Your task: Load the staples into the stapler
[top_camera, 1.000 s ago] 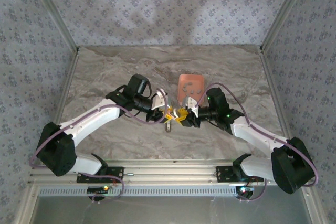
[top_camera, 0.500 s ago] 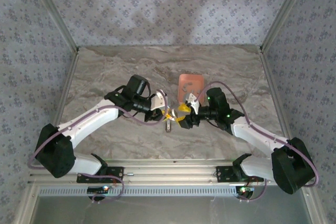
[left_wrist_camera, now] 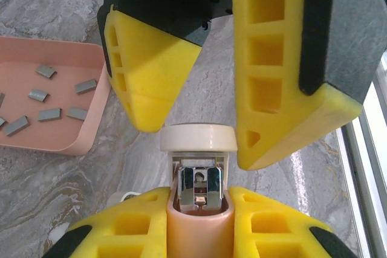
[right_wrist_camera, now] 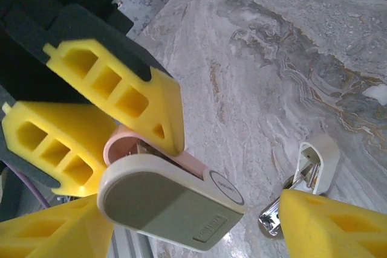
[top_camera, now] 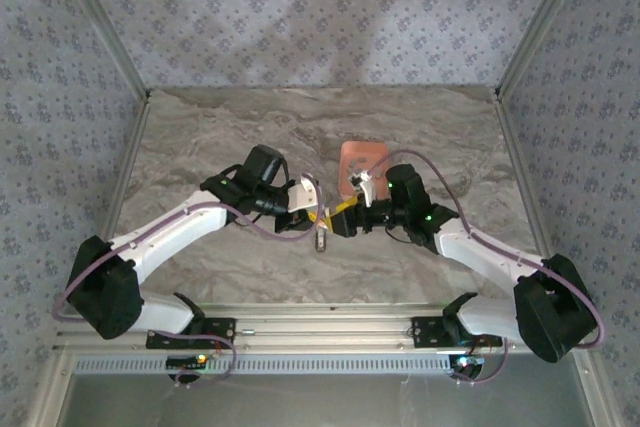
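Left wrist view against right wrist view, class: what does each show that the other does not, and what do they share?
Left wrist, not right wrist: the salmon tray holding loose grey staples, and an end-on look at the metal inside of the stapler. Right wrist, not left wrist: the flat face of its grey lid with an embossed label. Shared: the marble table, the left gripper with jaws shut on the stapler's pink body, and the right gripper with jaws open close by.
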Tool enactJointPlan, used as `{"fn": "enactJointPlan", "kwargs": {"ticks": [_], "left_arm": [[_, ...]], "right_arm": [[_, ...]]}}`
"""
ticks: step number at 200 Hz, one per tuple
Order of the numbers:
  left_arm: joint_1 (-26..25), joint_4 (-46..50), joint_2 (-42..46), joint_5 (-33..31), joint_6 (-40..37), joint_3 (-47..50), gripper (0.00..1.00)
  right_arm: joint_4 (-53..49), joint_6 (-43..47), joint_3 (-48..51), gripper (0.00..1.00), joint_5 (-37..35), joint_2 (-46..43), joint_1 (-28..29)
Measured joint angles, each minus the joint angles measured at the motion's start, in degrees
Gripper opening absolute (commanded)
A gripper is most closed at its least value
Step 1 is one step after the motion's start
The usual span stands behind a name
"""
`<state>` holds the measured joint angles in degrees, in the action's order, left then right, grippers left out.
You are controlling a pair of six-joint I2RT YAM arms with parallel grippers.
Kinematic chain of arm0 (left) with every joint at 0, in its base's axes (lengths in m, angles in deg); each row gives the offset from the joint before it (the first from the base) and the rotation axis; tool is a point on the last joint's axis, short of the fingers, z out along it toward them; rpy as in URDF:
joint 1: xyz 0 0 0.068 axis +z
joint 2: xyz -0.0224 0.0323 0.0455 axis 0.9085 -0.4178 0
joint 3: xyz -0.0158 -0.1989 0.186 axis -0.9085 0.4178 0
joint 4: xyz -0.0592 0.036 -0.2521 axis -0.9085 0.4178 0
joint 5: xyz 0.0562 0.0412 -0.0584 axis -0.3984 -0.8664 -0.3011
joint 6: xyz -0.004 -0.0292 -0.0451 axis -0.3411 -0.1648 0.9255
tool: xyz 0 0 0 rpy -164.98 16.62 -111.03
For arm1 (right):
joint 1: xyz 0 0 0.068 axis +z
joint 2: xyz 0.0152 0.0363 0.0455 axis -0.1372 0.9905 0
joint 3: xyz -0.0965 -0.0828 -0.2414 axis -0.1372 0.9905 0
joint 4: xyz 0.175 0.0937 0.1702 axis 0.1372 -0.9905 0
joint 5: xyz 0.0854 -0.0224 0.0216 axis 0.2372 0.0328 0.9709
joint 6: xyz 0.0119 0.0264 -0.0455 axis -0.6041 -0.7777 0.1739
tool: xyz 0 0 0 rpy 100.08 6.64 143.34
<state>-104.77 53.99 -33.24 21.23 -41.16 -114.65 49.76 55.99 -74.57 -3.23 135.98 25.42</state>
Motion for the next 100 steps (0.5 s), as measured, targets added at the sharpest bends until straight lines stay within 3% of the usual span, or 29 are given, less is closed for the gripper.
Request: {"fn": "enactJointPlan", "kwargs": {"ticks": [100], "left_arm": [[-0.07, 1.11, 0.00, -3.58, -0.17, 0.00, 0.17]], "right_arm": [[-2.93, -3.48, 3.32, 0.68, -0.90, 0.00, -7.61]]}}
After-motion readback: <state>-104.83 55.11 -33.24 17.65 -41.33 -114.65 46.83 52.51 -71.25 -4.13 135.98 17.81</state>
